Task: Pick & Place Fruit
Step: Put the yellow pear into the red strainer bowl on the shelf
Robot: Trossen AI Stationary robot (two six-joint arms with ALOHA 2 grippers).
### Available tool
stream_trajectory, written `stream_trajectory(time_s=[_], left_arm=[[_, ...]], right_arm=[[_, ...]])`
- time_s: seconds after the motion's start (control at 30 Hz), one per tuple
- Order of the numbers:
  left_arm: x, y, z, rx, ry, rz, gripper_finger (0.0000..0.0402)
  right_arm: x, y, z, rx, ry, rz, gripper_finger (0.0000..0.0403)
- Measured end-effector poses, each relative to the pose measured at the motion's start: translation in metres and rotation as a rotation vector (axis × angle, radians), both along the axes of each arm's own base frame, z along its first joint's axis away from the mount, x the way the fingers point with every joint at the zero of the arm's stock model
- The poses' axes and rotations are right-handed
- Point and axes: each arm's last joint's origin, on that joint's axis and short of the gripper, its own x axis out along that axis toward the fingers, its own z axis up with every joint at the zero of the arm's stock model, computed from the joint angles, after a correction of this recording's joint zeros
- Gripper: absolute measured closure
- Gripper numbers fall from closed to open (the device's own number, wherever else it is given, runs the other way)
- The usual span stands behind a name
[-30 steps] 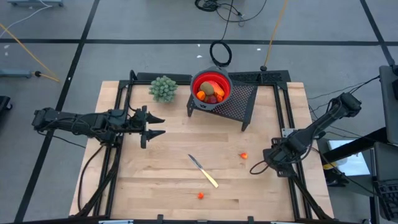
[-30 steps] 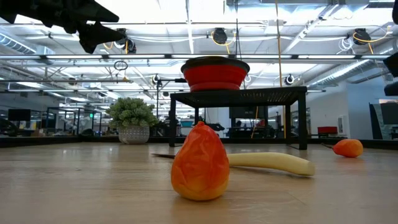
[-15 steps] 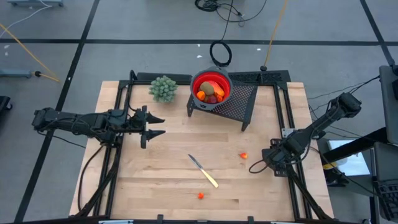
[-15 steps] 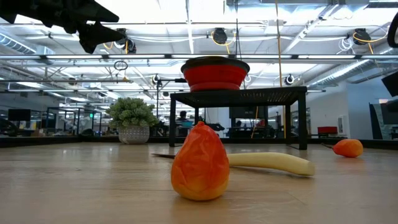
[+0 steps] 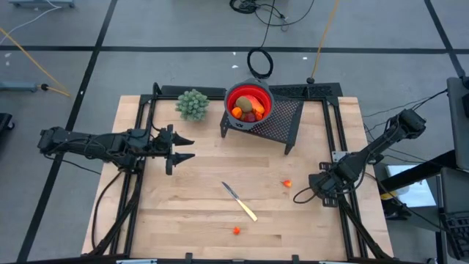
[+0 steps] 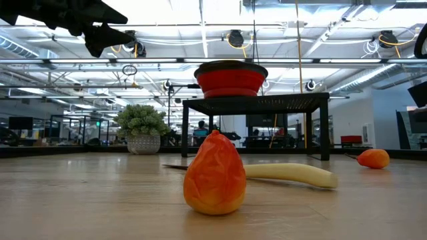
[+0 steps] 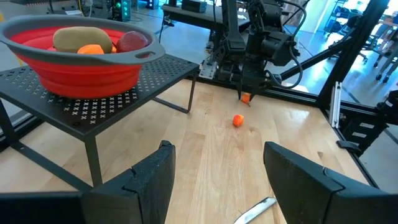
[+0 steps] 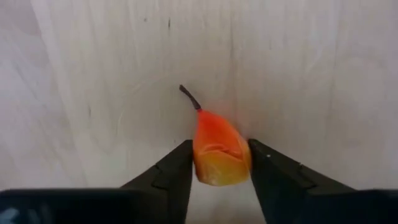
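- Two arms work over the wooden table (image 5: 183, 220). We see the left gripper (image 5: 189, 149) hovering at 9 o'clock, fingers spread, nothing between them.
- Right gripper (image 5: 323, 189) is low at 4 o'clock. Its fingers are clamped on both sides of a stemmed orange-red piece (image 8: 217, 152) that lies on the wood.
- Black mesh rack (image 5: 286, 121) stands at 12 o'clock and carries the red bowl (image 5: 228, 99).
- Bowl holds fruit (image 5: 248, 108): we make out a brown oval, a dark red round one and orange pieces.
- Potted plant (image 5: 192, 104) sits at 11 o'clock, just beside the rack.
- Knife (image 5: 240, 202) lies flat near table centre, toward 6 o'clock.
- One loose orange bit (image 5: 287, 183) lies at 10 o'clock of the right gripper, near but apart.
- Another orange bit (image 5: 236, 230) sits at 6 o'clock, near the knife's pale handle.
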Motion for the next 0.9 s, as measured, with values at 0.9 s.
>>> stream_trajectory(time_s=[0.9], left_arm=[[0.000,0.000,0.000,0.045,0.003,-0.007,0.0158]], right_arm=[[0.025,0.007,0.037,0.146,-0.343,0.113,0.0304]])
